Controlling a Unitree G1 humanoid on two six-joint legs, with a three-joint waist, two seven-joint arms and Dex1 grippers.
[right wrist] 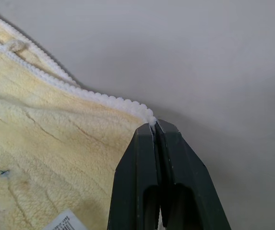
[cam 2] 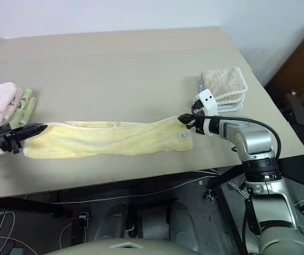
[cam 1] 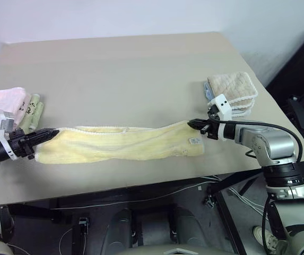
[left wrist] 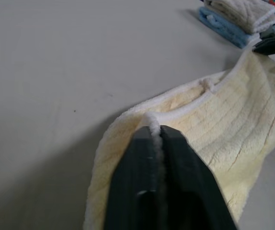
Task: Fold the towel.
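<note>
1. The towel [cam 1: 120,143] lies stretched on the table [cam 1: 130,69] between both pincers; the left gripper [cam 1: 52,132] is clamped on its hem corner; the right gripper [cam 1: 193,124] pinches the opposite corner.
2. A small white label [cam 1: 194,141] beside the right gripper; print unreadable.
3. Beige folded towel [cam 1: 234,90] behind the right gripper; pink towel [cam 1: 3,103] behind the left.

Beyond both grippers the tabletop [cam 1: 125,69] lies bare; a beige towel stack [cam 1: 234,90] sits just behind the right gripper [cam 1: 194,125], pink towels [cam 1: 3,103] behind the left gripper [cam 1: 50,133].
</note>
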